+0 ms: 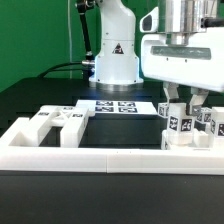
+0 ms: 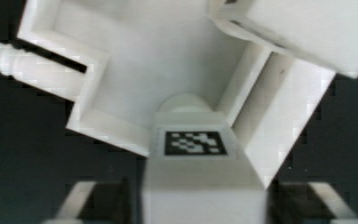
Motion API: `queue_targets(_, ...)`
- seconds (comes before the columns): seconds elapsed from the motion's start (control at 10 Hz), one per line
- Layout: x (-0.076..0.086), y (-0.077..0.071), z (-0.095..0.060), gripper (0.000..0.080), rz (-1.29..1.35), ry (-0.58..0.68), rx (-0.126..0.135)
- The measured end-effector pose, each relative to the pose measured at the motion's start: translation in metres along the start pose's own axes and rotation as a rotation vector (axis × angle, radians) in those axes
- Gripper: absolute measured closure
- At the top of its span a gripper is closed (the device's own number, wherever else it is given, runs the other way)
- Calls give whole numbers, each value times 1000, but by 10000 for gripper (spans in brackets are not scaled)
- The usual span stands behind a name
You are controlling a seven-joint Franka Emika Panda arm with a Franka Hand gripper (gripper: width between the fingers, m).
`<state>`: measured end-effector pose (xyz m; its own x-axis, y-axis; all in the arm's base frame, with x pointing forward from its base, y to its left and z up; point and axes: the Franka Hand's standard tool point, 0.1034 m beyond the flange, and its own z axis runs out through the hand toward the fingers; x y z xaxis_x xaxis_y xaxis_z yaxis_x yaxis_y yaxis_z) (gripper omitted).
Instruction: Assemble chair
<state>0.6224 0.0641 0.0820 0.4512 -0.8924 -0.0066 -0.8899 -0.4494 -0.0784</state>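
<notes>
Border rail: nearest in the exterior view; long, low and white, laid across the front of the black table.
Chair parts: white blocky pieces laid flat just behind the rail, on the exterior view's left; not joined into a chair.
Tagged white pieces: a small cluster stood just behind the rail, on the exterior view's right.
Hand: lowered onto that cluster; contact cannot be told in this view.
Fingers: in the wrist view, held apart on either side of a narrow tagged piece; a slim gap seems to be left on each side, and nothing is seen clamped.
Flat slab: white, seen beyond the narrow piece.
Marker board: flat on the table, mid-distance.
Arm base: farthest, white.
</notes>
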Motion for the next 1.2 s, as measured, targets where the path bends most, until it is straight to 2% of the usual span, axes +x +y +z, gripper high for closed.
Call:
queue_targets(0.1,1,0,0,260,-54,0,0)
queue_targets(0.2,2,1,0,181,-119,1,0)
queue_targets(0.5,1,1,0,151,-410,1,-1)
queue_targets(0.9,4,2,0,150,-806,2,-1)
queue_targets(1.2,4,2,0,150,-1009,5,-8)
